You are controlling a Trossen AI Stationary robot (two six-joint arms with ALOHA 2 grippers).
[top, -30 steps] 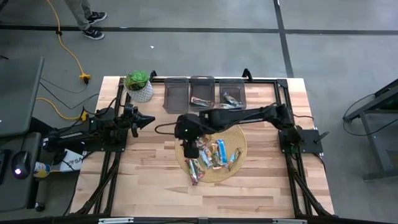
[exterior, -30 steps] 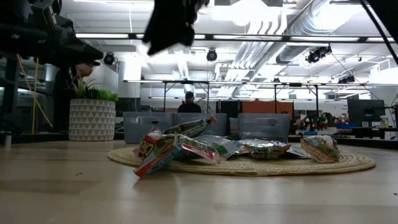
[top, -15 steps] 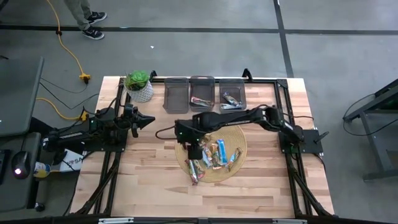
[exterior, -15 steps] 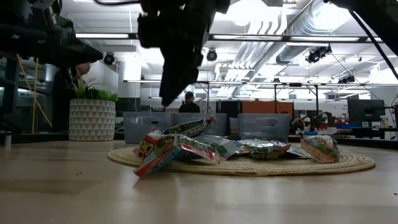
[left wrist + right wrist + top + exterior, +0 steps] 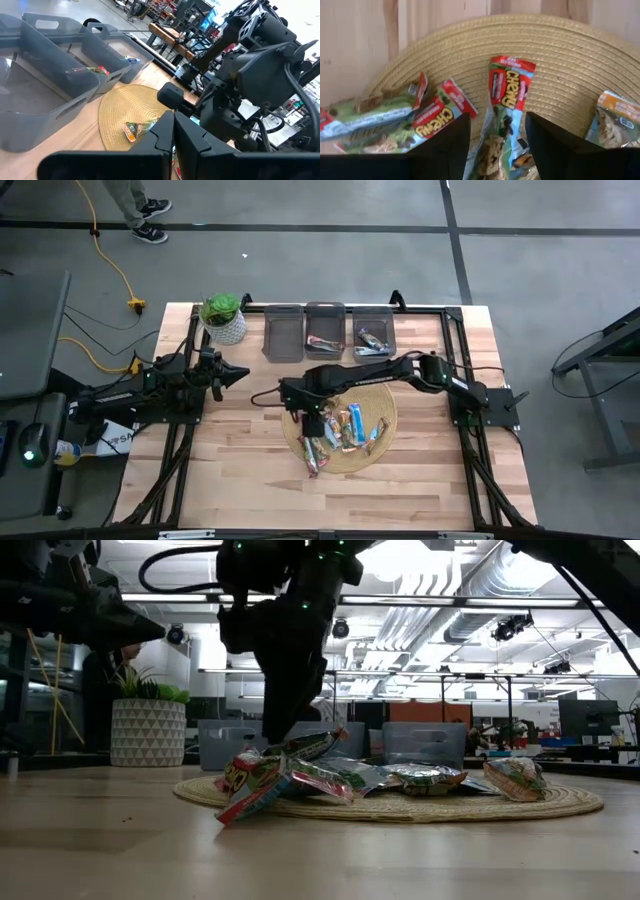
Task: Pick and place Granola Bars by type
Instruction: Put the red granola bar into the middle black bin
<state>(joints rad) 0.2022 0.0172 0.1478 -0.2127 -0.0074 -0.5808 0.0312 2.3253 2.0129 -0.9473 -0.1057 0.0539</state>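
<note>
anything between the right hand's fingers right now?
Yes: a red-and-blue Chewy bar lies in the gap of the open right hand, on the woven mat. Right wrist view shows it.

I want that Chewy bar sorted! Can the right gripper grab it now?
Probably yes. The right gripper is open, right over the Chewy bar on the mat, with nothing between them.

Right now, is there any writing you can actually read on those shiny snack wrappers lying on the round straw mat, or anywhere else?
"CHEWY": on the red end of the foil-wrapped granola bar lying between the right gripper's open fingers, on the round woven straw mat.
"CHEWY": on the red end of the neighbouring foil-wrapped bar beside it.
Smaller print on both wrappers: too small to read.
Orange-topped wrapper at the mat's edge: print blurred, unreadable.
</note>
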